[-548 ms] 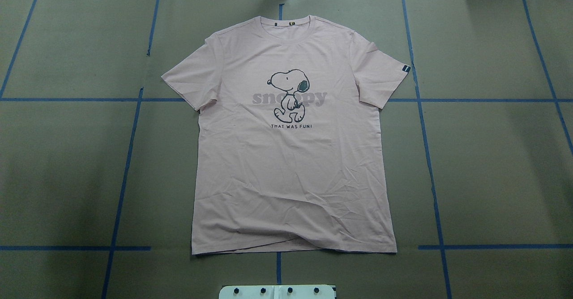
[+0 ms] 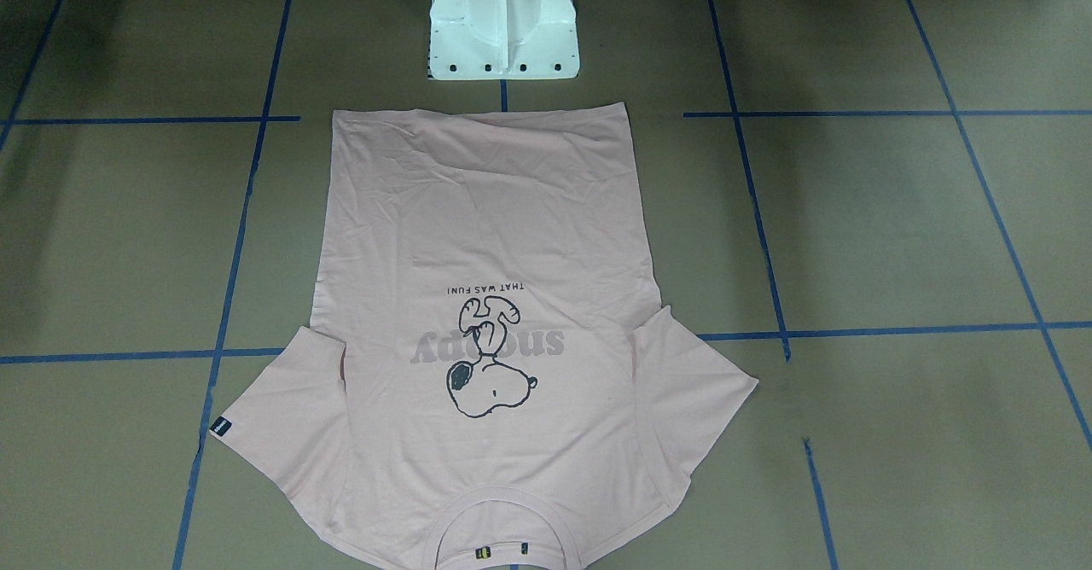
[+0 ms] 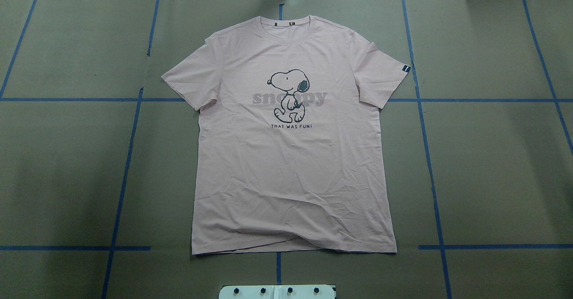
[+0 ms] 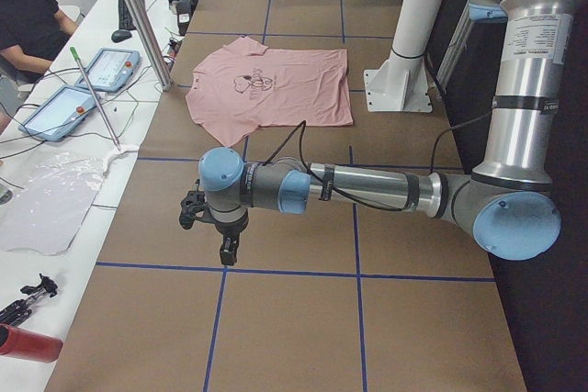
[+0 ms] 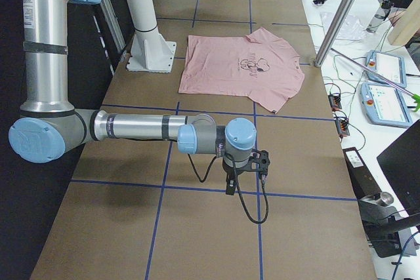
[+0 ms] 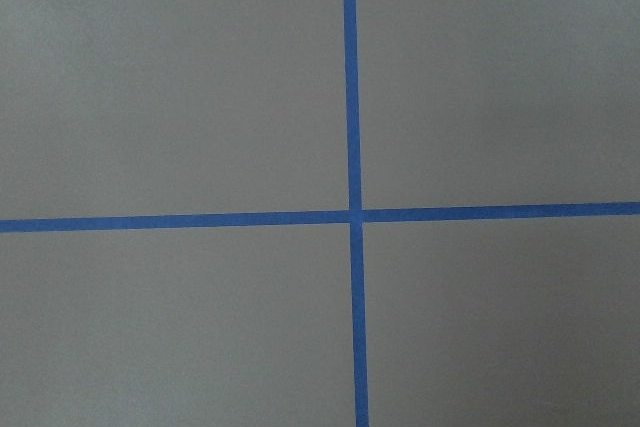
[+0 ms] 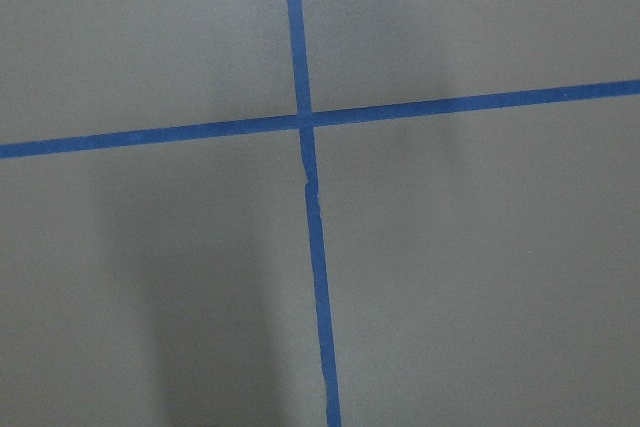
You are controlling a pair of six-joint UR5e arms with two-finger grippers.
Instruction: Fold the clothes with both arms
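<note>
Well, from where I stand neither arm has got to the cloth. Out over the counter's [image 3: 492,178] left end the left arm [image 4: 367,188] hangs low above bare brown paper, its left tool [image 4: 211,227] pointing down at a crossing of blue tape [image 6: 352,215]. Whether that tool is apart or together I cannot tell from this side. The T-shirt [image 3: 291,155] lies flat and print-up in the middle of the counter, with its collar [image 3: 285,26] toward the far edge. Its hem [image 3: 293,245] is toward the robot's edge, just short of the white pedestal [image 2: 503,24], and both sleeves are spread. Over the right end the right arm [image 5: 144,126] mirrors the first, and the right tool [image 5: 244,170] is just as hard to read. I'd say the job is at its very start: both tools need bringing in to the shirt. To do it well I would take matching spots on the left sleeve [image 3: 192,77] and the right sleeve [image 3: 380,73], pinch both layers at the edge, and lift the two sides evenly. Otherwise the rumpled cloth by the hem looks likely to drag crooked.
</note>
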